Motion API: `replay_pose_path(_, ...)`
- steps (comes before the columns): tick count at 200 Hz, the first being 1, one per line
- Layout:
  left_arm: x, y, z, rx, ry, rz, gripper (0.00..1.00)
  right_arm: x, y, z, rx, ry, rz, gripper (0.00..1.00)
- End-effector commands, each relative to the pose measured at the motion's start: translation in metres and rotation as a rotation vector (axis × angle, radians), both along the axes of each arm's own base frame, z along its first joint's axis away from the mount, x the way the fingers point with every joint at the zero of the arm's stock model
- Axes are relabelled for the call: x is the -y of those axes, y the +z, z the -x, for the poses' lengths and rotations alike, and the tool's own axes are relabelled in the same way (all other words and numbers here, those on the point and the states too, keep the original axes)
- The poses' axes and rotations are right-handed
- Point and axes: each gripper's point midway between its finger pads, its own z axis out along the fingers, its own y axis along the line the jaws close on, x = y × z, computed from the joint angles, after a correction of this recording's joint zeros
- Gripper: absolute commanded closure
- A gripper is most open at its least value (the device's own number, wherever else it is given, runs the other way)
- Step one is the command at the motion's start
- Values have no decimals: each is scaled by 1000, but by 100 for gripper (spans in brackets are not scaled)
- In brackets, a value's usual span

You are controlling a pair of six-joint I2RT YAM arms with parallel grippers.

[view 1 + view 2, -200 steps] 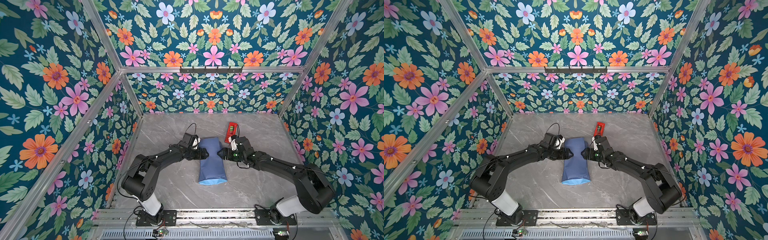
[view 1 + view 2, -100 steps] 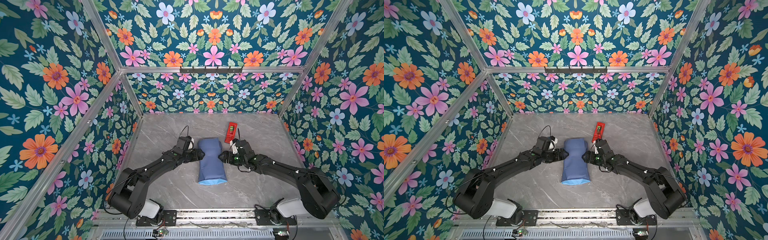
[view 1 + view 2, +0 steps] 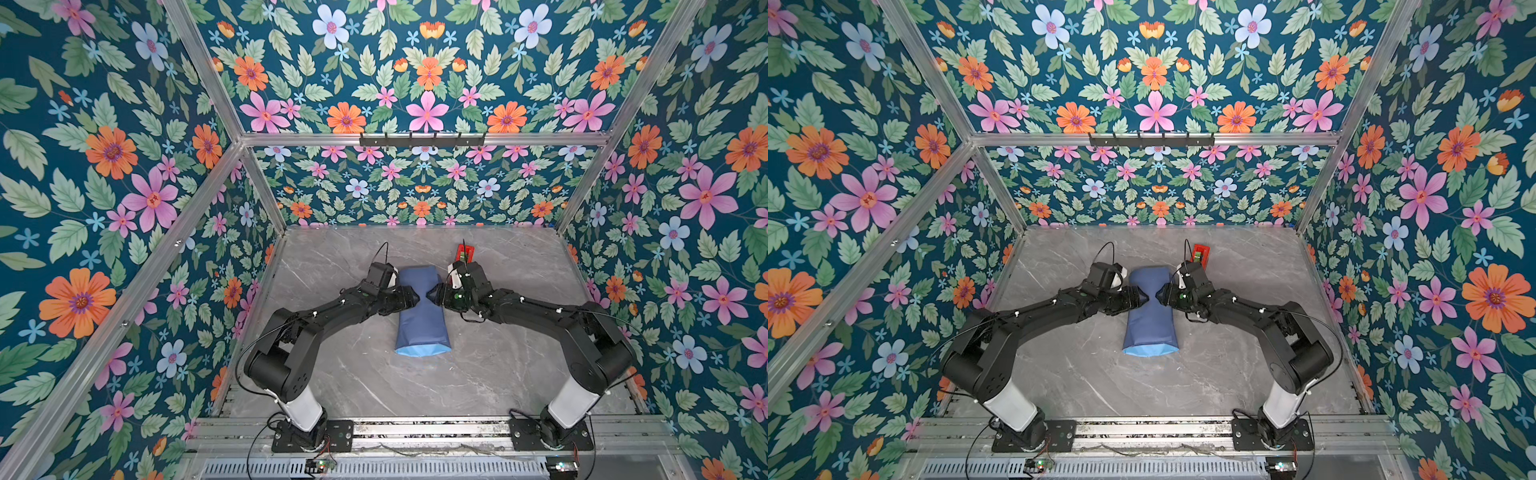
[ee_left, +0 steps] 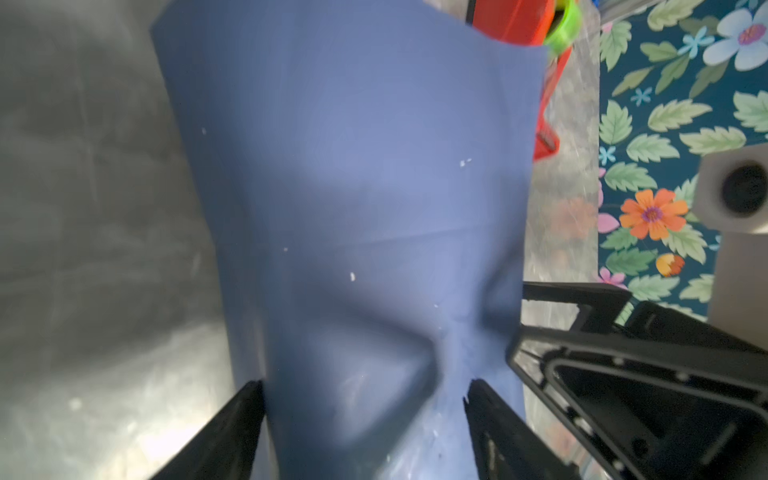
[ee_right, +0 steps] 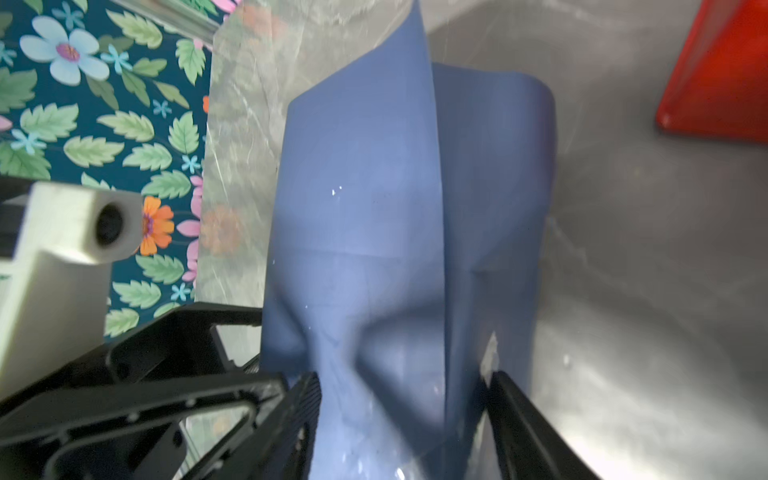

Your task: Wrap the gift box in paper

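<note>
The paper (image 3: 422, 328) (image 3: 1150, 328) lies dark face out, rolled round something long on the table, with a light-blue strip at its near end. The gift box is hidden inside it. My left gripper (image 3: 413, 298) (image 3: 1140, 301) reaches in from the left and my right gripper (image 3: 430, 291) (image 3: 1158, 296) from the right, tip to tip over the parcel's middle. In the left wrist view the left gripper (image 4: 365, 386) stands wide, with puckered paper (image 4: 353, 166) filling the gap and touching both fingers. The right gripper (image 5: 405, 378) holds dented paper (image 5: 374, 187) the same way.
A red tape dispenser (image 3: 465, 251) (image 3: 1200, 252) stands just beyond the right gripper, close to the parcel's far right corner. Flowered walls close in the grey marble table (image 3: 353, 382) on three sides. Both arm bases sit on the front rail.
Both grippers have moved a little toward the far side of the table, and their tips nearly meet over the parcel's middle. The paper is pressed in there. The right jaws have narrowed.
</note>
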Motion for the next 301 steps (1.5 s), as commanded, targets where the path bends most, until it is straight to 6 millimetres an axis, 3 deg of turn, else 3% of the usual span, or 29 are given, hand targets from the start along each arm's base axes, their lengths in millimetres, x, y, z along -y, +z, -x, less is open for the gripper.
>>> replay_pose_path(1,-11,8,-7,61,12,-69,16,12,2,-5,20,19,74,29)
replay_pose_path(19,-21,17,7,94,9,-61,13,28,-2,9,26,39,156,22)
replay_pose_path(22,-22,19,10,102,5,-55,13,30,8,13,45,43,150,21)
replay_pose_path(33,-28,19,27,117,-17,-44,12,33,10,32,41,68,141,19)
replay_pose_path(60,-35,13,64,153,-112,-18,12,21,6,84,40,146,156,16)
replay_pose_path(81,-30,5,74,165,-175,-12,17,14,-6,101,12,159,158,17)
replay_pose_path(126,-26,-25,79,144,-217,-76,27,13,-36,101,-17,141,192,30)
replay_pose_path(157,-27,-32,75,167,-217,-95,31,16,-48,97,-12,137,232,36)
replay_pose_path(267,-41,-60,69,194,-182,-262,32,20,-57,87,10,113,277,42)
replay_pose_path(301,-45,-64,68,208,-146,-314,37,17,-56,86,11,108,259,44)
